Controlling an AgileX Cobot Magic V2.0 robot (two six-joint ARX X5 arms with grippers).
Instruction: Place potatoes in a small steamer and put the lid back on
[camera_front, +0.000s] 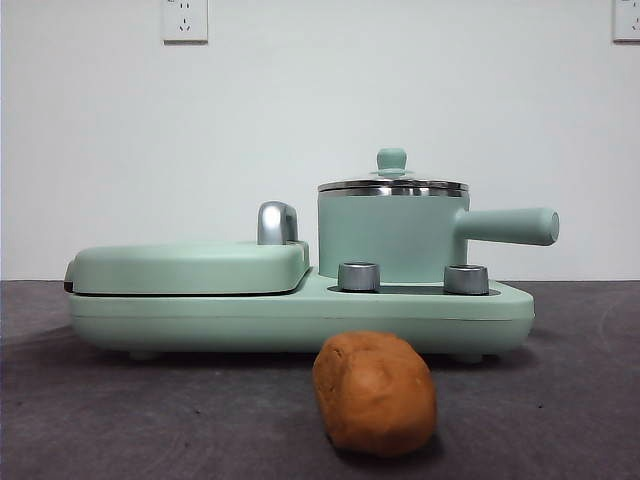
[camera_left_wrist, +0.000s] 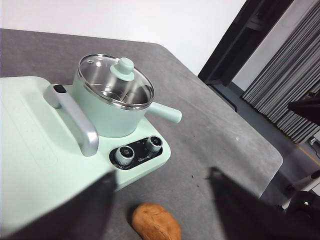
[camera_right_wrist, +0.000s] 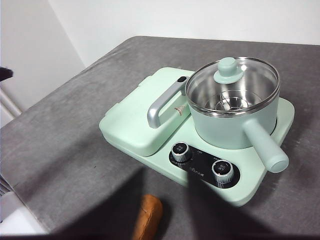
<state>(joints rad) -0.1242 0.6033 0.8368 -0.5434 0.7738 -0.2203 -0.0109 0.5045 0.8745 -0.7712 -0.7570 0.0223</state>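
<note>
Front: the potato (camera_front: 375, 393) lies on the table before the steamer (camera_front: 392, 238), lid (camera_front: 392, 184) on. My left gripper (camera_left_wrist: 160, 210) hangs spread, empty, above the potato; my right gripper's (camera_right_wrist: 162, 205) jaws likewise apart.

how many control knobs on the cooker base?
2. Both sit on the front of the cooker base, below the small steamer: one knob nearer the griddle cover, the other knob under the steamer's side handle. None look hidden.
</note>
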